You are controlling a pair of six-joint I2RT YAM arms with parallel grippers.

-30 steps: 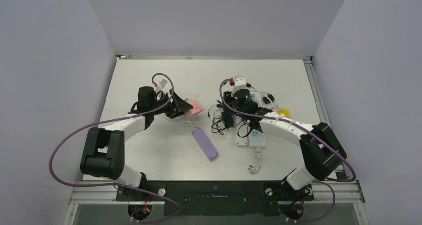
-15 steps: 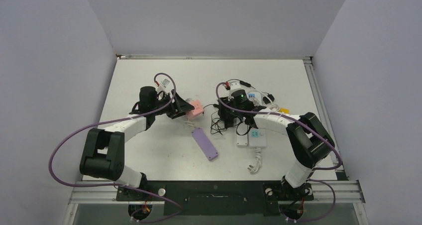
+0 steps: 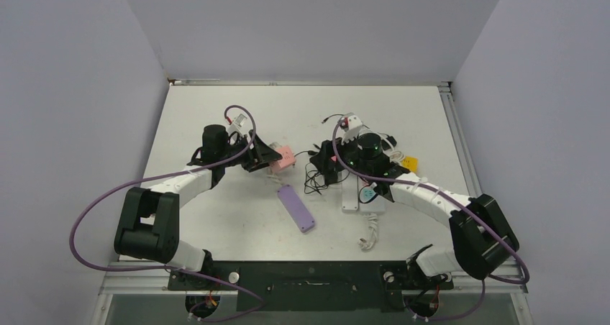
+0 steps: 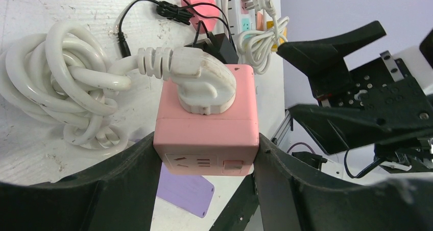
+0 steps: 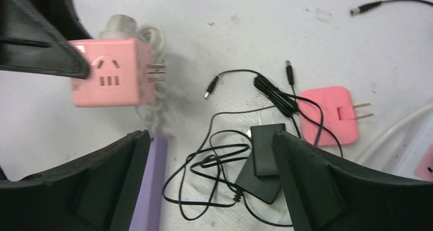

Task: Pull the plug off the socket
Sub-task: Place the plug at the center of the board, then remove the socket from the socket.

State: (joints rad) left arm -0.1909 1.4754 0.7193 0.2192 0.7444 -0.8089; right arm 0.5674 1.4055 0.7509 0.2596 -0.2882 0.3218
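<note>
The left arm (image 3: 188, 177) reaches to about the middle of the white desk (image 3: 403, 116), slightly toward its left edge, and its jaws are clenched on the pink cube-shaped plastic socket (image 4: 207, 134) – 1 black jaw pressed against each side of it. The white moulded plug (image 4: 204, 85) is still seated in the socket's upper face as the left wrist view shows it. Its thick white cable (image 4: 56, 83) runs off into a loose coil that lies on the desk just beside the cube. Whether the cube rests on the desk or is held just above it, I cannot tell.

The right arm (image 3: 424, 195) comes in from the right edge, and its jaws stand released and wide apart, grasping nothing – they hang over the black rectangular power adapter (image 5: 265, 159) and its tangle of thin black cord, which lie on the desk just right of the cube. In the right wrist view the socket (image 5: 110, 72) sits near the upper left, apart from those jaws.

A flat pink adapter with 2 metal prongs (image 5: 327, 116) lies beside the black one, under a loop of cord. A long lilac flat bar (image 3: 296, 206) lies on a slant toward the near edge, between the arms. A white power strip (image 3: 363, 199) lies right of it.
</note>
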